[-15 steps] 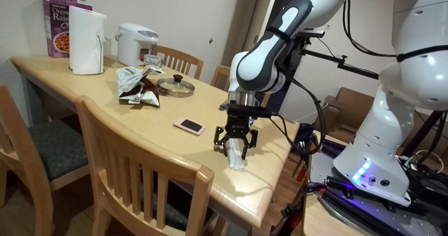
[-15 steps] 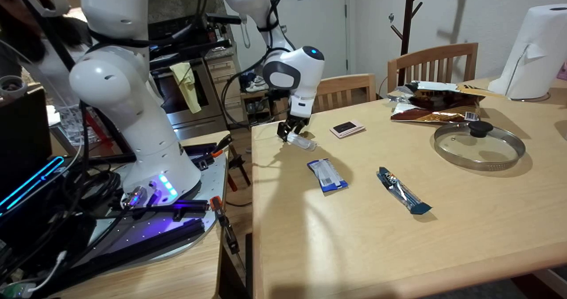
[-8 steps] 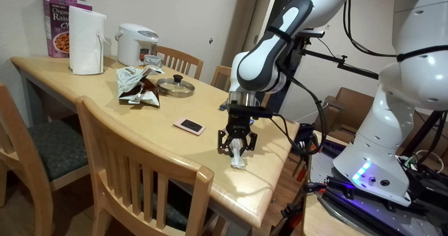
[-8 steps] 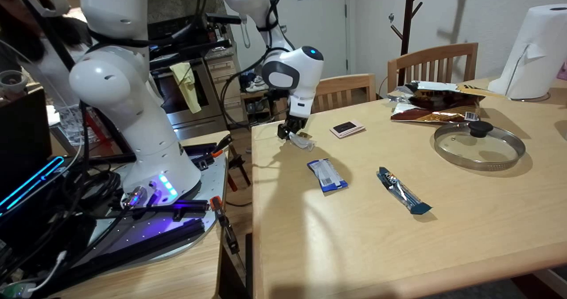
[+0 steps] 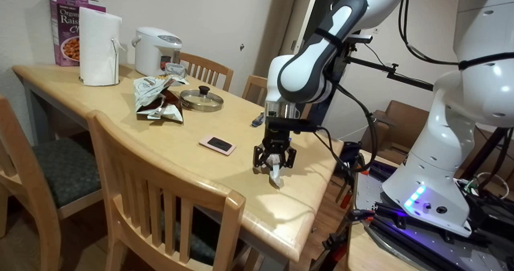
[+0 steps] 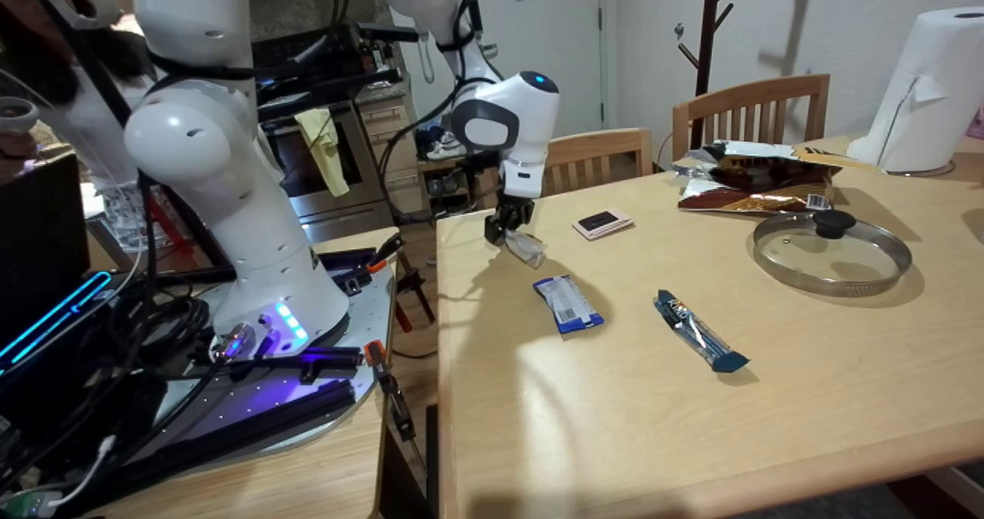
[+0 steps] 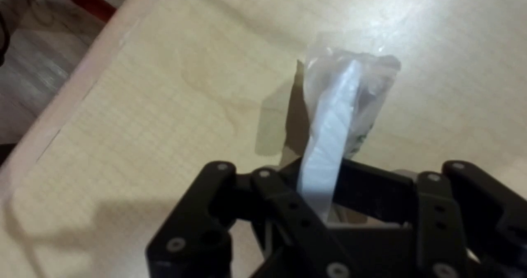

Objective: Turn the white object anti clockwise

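Observation:
The white object [image 7: 327, 142], a slim white bar in a crinkled clear wrapper, is pinched between the fingers of my gripper [image 7: 318, 171] in the wrist view. Its far end juts out past the fingertips, while the near end is hidden under the black finger links. In an exterior view the gripper [image 5: 274, 167] points down over the table corner, and the white object [image 5: 275, 178] sticks out below it, folded narrow. An exterior view also has the wrapped end of the white object [image 6: 526, 250] beside the gripper [image 6: 504, 234]. Whether it touches the table I cannot tell.
A pink-edged card holder [image 5: 218, 144] lies close by. A blue-white packet [image 6: 569, 304], a teal wrapper [image 6: 699, 331] and a glass lid [image 6: 832, 254] rest on the table [image 6: 653, 427]. An opened snack bag [image 5: 158, 98] sits farther along. A chair [image 5: 160, 174] stands against the long edge.
The jaws have closed from wide apart onto the white object, squeezing it narrower. The gripper has risen a little and shifted slightly, with the object moving along and its end turning somewhat.

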